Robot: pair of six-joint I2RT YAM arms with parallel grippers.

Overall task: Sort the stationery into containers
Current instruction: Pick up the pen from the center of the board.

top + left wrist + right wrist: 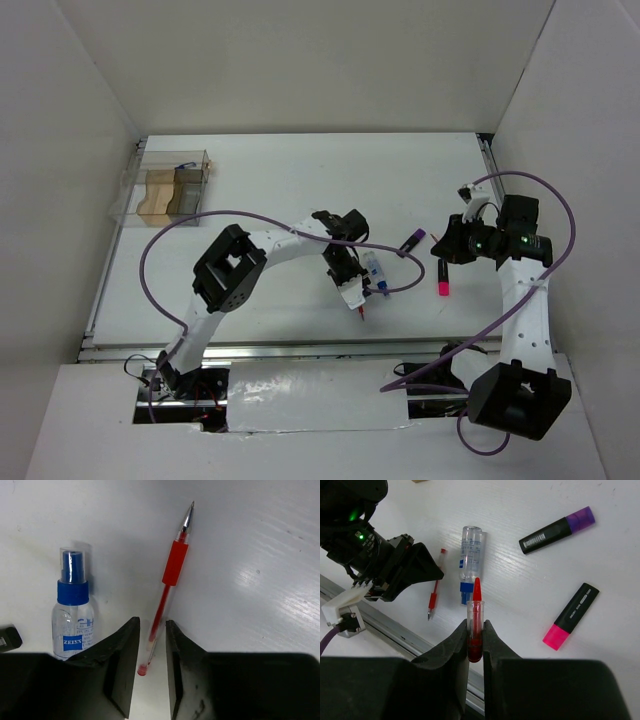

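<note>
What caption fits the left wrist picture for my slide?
Left gripper, open, straddles the tail of the red pen beside a blue-capped spray bottle.

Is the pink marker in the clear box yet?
No, the pink-black marker lies on the table, far from the clear box.

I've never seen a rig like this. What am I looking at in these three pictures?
These are two robot arms bolted at the table's near edge, each ending in a two-finger gripper. One picture looks down from above; the other two come from small cameras on the wrists, so the dark shapes at their bottom are each arm's own fingers. On the table lie a red pen, a blue-capped spray bottle, a purple marker and a pink marker; a clear box sits at back left. The left gripper stands open astride the red pen. The right gripper is shut on a small red and clear piece, perhaps a pen cap.
</note>
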